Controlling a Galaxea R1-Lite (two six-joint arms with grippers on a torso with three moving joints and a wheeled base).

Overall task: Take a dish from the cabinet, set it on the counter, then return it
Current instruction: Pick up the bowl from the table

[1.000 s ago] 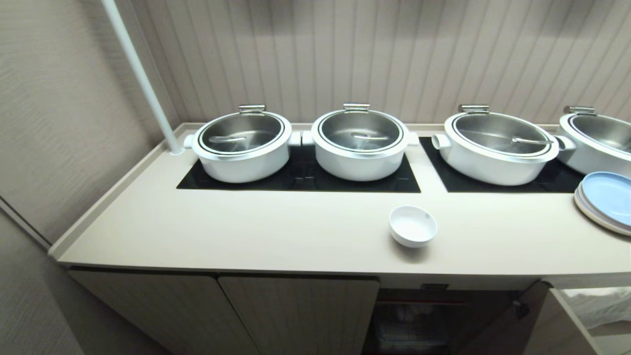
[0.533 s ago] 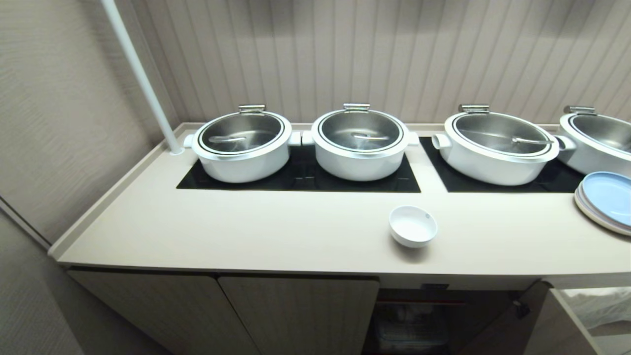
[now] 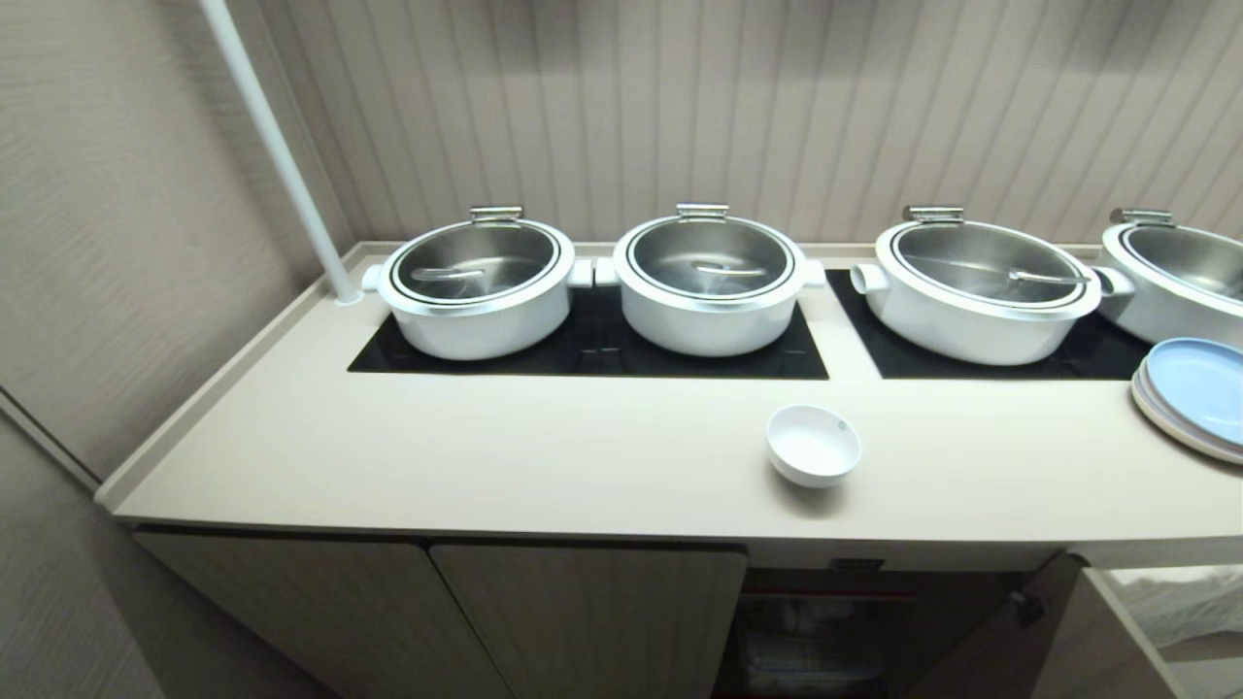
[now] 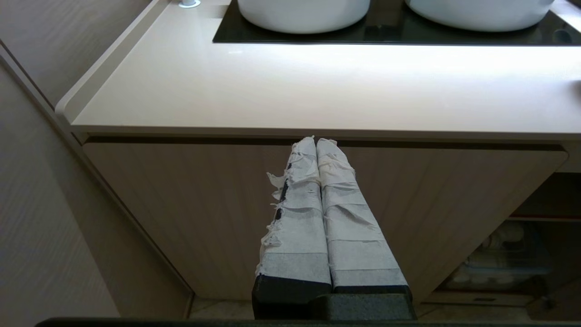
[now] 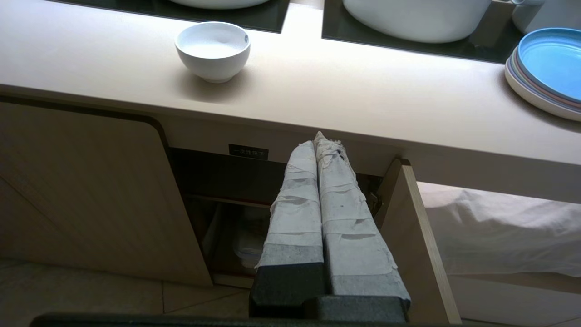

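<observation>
the dish (image 3: 813,444) sits upright on the counter (image 3: 505,456), just in front of the black cooktop panels and almost directly above the open compartment of the cabinet (image 5: 227,213), so the trip back down is short. the door (image 5: 417,240) hangs open on the right, leaving that way clear (i judge the setting-down half is done and the return not yet begun). the right gripper (image 5: 323,141) hangs low before the opening, its taped fingers pressed together and empty. the left gripper (image 4: 314,141) is parked before the closed doors, fingers likewise pressed together, holding nothing. the bowl stands well apart from the stacked plates (image 3: 1194,393), which leaves room around its rim for a grasp.
</observation>
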